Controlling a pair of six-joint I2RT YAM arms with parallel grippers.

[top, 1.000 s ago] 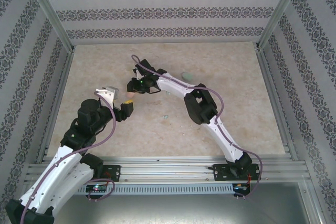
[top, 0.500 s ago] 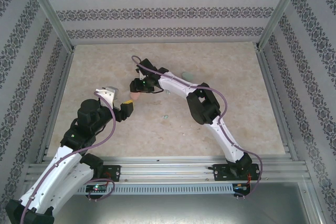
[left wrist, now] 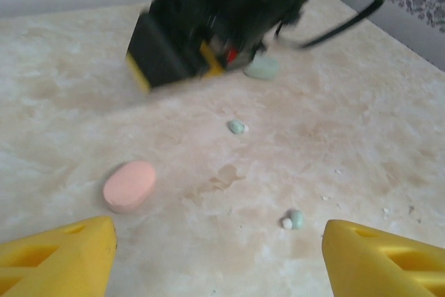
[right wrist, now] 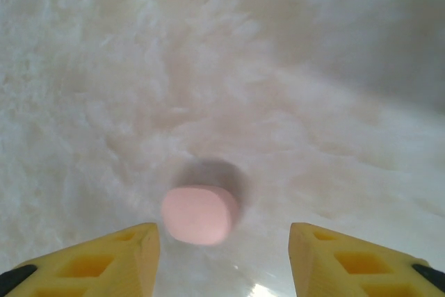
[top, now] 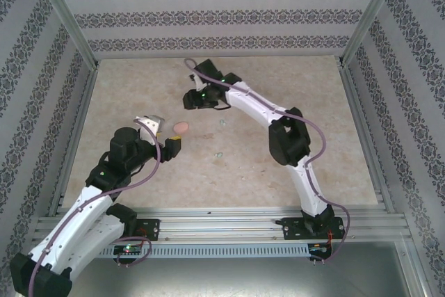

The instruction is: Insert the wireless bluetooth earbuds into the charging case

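On the table (top: 313, 102), I see the pink case (left wrist: 129, 186) lying shut, its buds perhaps inside, while one pale green earbud (left wrist: 237, 126) and a second green earbud (left wrist: 295, 219) lie loose outside the green case (left wrist: 262, 69), so that pair is left to seat; left gripper (left wrist: 219, 255) and right gripper (right wrist: 222, 248) both gape empty.

Pink case (left wrist: 129, 186), green earbuds (left wrist: 237, 126), beige marbled table (left wrist: 361, 102).

Probably a lab rig: aluminium frame (top: 222, 222), wallpapered panels (top: 222, 5), marbled tabletop (top: 229, 179).
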